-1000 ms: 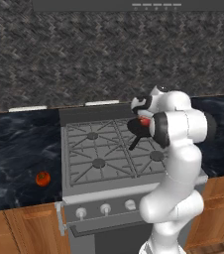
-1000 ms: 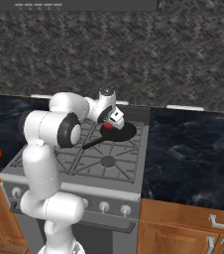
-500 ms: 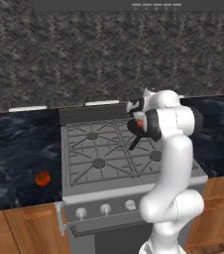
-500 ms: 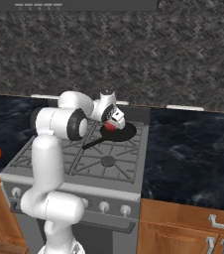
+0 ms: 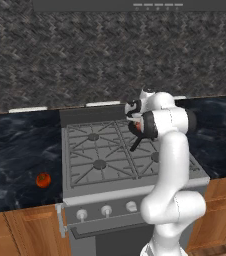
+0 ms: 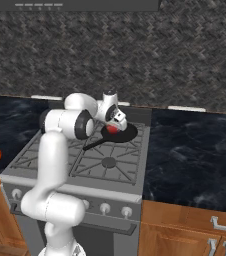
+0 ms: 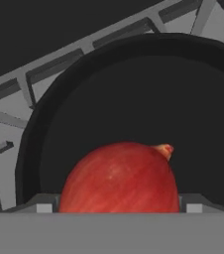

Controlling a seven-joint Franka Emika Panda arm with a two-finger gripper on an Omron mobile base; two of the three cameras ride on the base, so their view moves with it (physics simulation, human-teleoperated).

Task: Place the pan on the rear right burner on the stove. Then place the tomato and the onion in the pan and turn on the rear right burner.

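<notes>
Dark marbled counter [image 5: 15, 150] flanks both sides; wooden cabinets [image 6: 185, 230] sit below, grey stone backsplash [image 5: 85, 55] and a range hood [image 5: 135, 5] at the far wall.

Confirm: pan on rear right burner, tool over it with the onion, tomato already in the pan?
Not quite: the tomato is on the counter left of the stove, per the left base view. The pan is on the rear right burner, tool over it with the onion.
</notes>
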